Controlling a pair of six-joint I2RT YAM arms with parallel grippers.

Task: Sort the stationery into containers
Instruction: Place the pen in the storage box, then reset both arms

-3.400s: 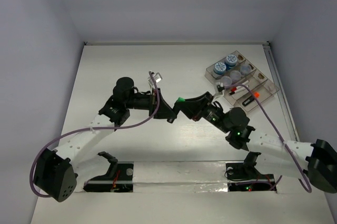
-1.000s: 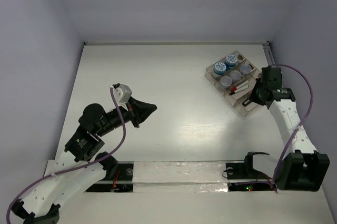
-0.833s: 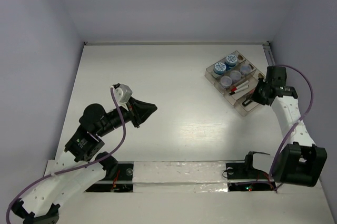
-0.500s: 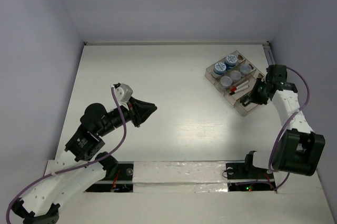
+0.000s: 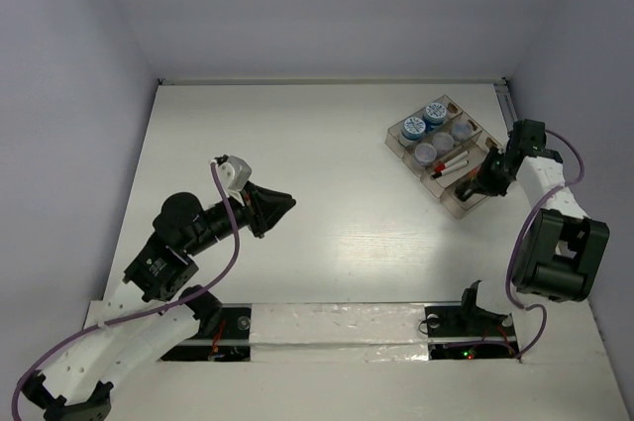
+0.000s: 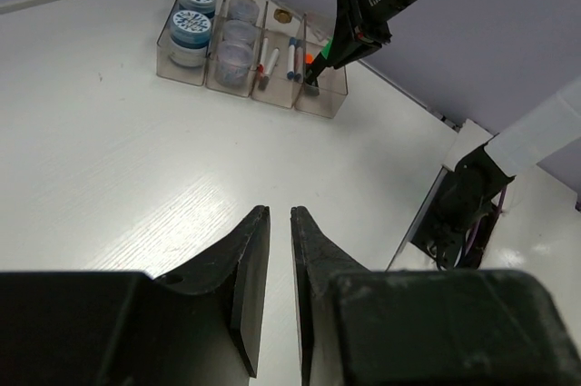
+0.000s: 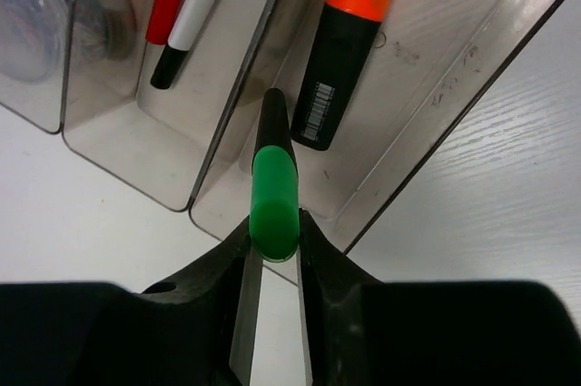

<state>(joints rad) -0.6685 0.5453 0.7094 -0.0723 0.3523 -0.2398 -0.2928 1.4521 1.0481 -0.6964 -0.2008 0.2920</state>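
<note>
Jaws of the right gripper (image 7: 272, 242) are clamping tight on the green highlighter (image 7: 274, 188), which is hanging black end down over the tray (image 7: 445, 59), in the end compartment beside the orange highlighter (image 7: 349, 41). To do this well: keep clear of the divider (image 7: 238, 123), lower it near the floor, lay it parallel, then release. The left gripper (image 6: 280, 222) is hovering over the table (image 6: 109, 150), nearly closed, holding nothing.

Left fingers (image 6: 250, 286) nearly meet above the table (image 6: 109, 159) — right fingers (image 6: 338, 39) hold a highlighter (image 6: 312, 84) at the tray (image 6: 329, 104) end.
</note>
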